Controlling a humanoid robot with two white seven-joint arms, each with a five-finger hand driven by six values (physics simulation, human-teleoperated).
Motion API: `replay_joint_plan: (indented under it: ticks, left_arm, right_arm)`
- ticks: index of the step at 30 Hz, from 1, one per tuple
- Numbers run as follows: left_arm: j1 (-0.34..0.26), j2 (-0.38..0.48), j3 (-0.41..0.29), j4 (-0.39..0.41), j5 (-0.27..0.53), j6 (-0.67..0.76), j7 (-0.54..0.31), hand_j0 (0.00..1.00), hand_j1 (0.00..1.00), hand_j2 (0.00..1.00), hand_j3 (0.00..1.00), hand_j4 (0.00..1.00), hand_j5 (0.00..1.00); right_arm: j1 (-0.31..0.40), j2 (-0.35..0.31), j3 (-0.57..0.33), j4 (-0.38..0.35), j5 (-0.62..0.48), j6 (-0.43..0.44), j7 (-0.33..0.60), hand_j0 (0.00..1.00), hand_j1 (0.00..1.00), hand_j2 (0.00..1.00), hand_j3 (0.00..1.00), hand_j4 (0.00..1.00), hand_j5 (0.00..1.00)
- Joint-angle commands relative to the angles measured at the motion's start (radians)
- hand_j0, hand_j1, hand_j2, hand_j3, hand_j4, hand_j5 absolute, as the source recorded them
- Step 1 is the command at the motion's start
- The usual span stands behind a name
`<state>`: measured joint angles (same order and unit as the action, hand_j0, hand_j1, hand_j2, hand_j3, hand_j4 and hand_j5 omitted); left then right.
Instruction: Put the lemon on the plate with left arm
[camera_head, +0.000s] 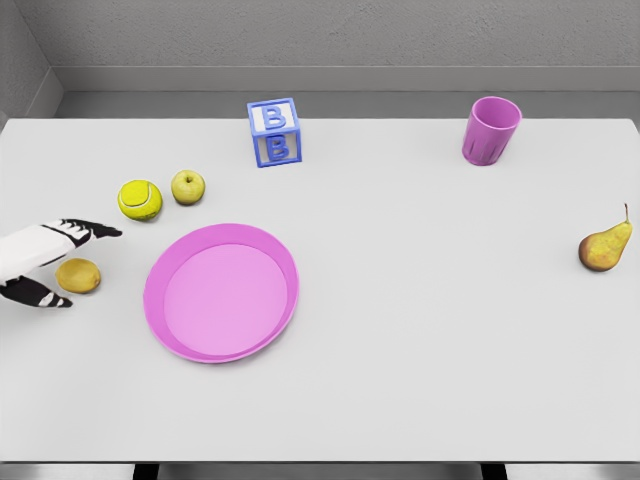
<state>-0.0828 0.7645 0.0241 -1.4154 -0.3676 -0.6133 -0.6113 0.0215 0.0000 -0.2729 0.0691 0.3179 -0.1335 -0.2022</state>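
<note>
Left hand (40, 262) came in at the left edge, low over the desk (420, 330). Fingers (95, 231) were spread open around the lemon (78, 275), holding nothing: upper fingers pointed right just above the lemon, the lower dark-tipped one lay just below and left of it. Lemon sat on the desk in the gap between them; contact couldn't be told. Lemon was not on the plate.

Plate (221, 292), pink, lay right of the fingers, near the lemon but apart from it, nothing on it. Tennis ball (140, 199) sat just above and right of the fingertips, with a small apple (188, 186) just beside the ball on its right. Block (274, 132), blue with letter B, stood farther up and right. Cup (491, 130), purple, upright, far to the right at the back. Pear (605, 244) was far right, well apart from everything.
</note>
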Motion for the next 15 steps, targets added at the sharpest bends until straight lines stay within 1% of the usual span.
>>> replay_joint_plan:
  ticks: [1,2,6,7,10,13,14,15]
  left_arm:
    - [0.0,-0.002,-0.004,0.018,-0.013,0.002,0.0,1.0,1.0,1.0,1.0,1.0,1.0]
    - [0.0,-0.002,-0.004,0.018,-0.025,0.002,0.0,1.0,1.0,1.0,1.0,1.0,1.0]
    - [-0.002,-0.002,-0.004,0.018,-0.03,0.002,0.0,0.99,0.99,0.99,0.99,0.99,0.99]
    - [-0.002,-0.002,-0.004,0.018,-0.034,0.002,0.0,0.94,0.94,0.94,0.94,0.94,0.94]
    - [-0.011,-0.001,-0.006,0.016,-0.042,0.002,0.0,0.87,0.87,0.87,0.87,0.87,0.87]
    - [-0.014,-0.001,-0.013,0.015,-0.042,0.002,0.0,0.86,0.86,0.86,0.86,0.86,0.86]
    - [-0.014,0.004,-0.021,0.015,-0.037,0.002,0.0,0.83,0.83,0.83,0.83,0.83,0.83]
    - [-0.014,0.006,-0.023,0.015,-0.037,0.002,0.0,0.83,0.83,0.83,0.83,0.83,0.83]
  right_arm:
    - [-0.002,0.0,0.0,0.0,0.0,0.0,0.001,1.0,1.0,1.0,1.0,1.0,1.0]
    - [0.0,0.0,0.0,0.0,0.0,0.0,0.0,1.0,1.0,1.0,1.0,1.0,1.0]
    - [0.0,0.0,0.0,0.0,0.0,0.0,0.0,1.0,1.0,1.0,1.0,1.0,1.0]
    - [0.0,0.0,0.0,0.0,0.0,0.0,0.0,1.0,1.0,1.0,1.0,1.0,1.0]
    - [0.0,0.0,0.0,0.0,0.0,0.0,0.001,1.0,1.0,1.0,1.0,1.0,1.0]
    - [0.0,0.0,0.0,0.0,0.0,0.0,0.001,1.0,1.0,1.0,1.0,1.0,1.0]
    - [0.0,0.0,0.0,0.0,0.0,0.0,0.0,1.0,1.0,1.0,1.0,1.0,1.0]
    - [0.0,0.0,0.0,0.0,0.0,0.0,0.0,1.0,1.0,1.0,1.0,1.0,1.0]
